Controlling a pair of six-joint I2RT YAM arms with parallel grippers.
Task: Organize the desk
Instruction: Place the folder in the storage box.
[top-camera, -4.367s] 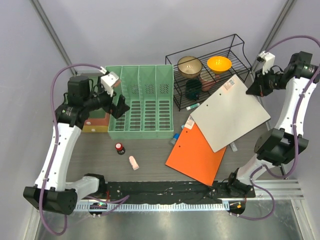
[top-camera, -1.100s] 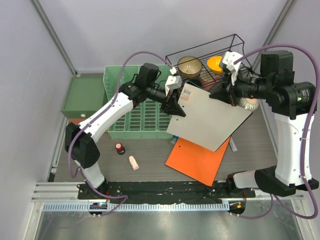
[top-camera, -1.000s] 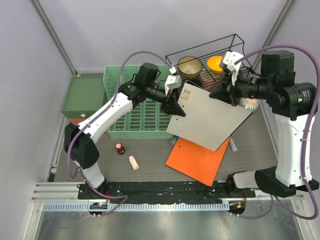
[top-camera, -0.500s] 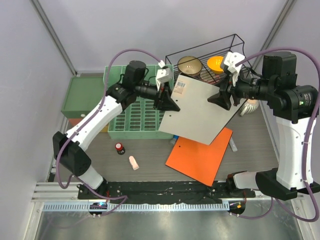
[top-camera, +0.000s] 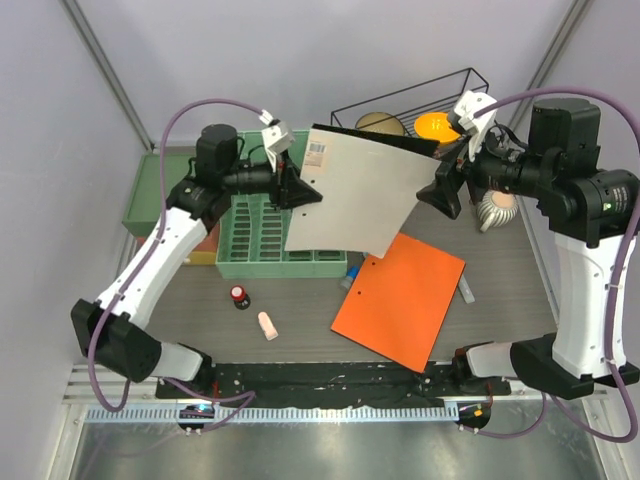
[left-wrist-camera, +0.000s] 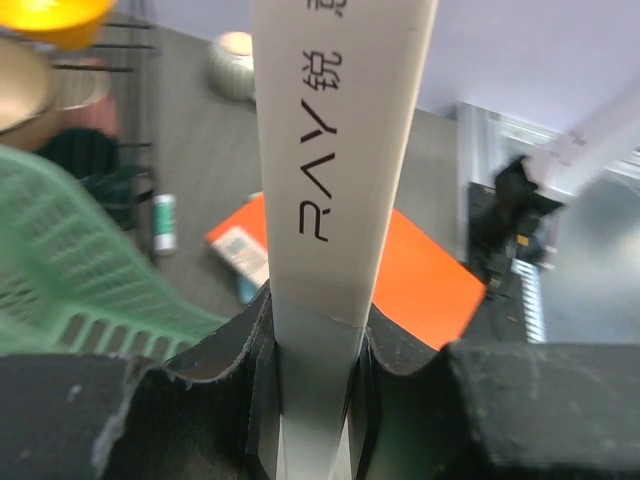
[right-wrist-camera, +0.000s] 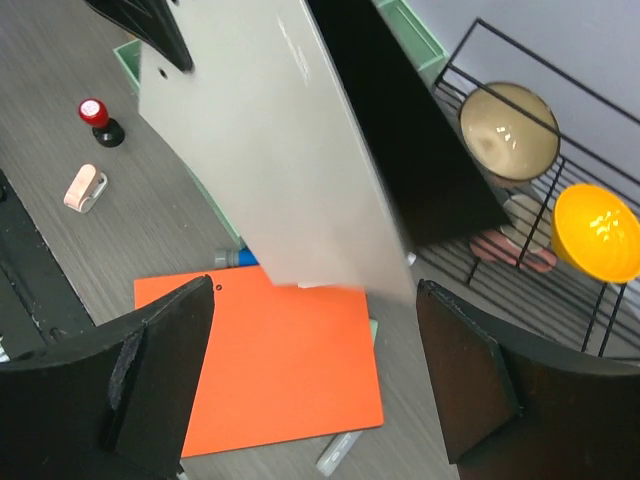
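Desk (top-camera: 300, 305): my left gripper (top-camera: 299, 190) pinches the grey folder (top-camera: 355, 195) on edge over the green rack (top-camera: 255, 235). The folder runs toward 3 o'clock. My right gripper (top-camera: 441, 195) is spread just beside its far end.

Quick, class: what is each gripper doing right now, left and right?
Left gripper: jaws shut on the edge of the grey folder, holding it up.
Right gripper: jaws open, holding nothing.
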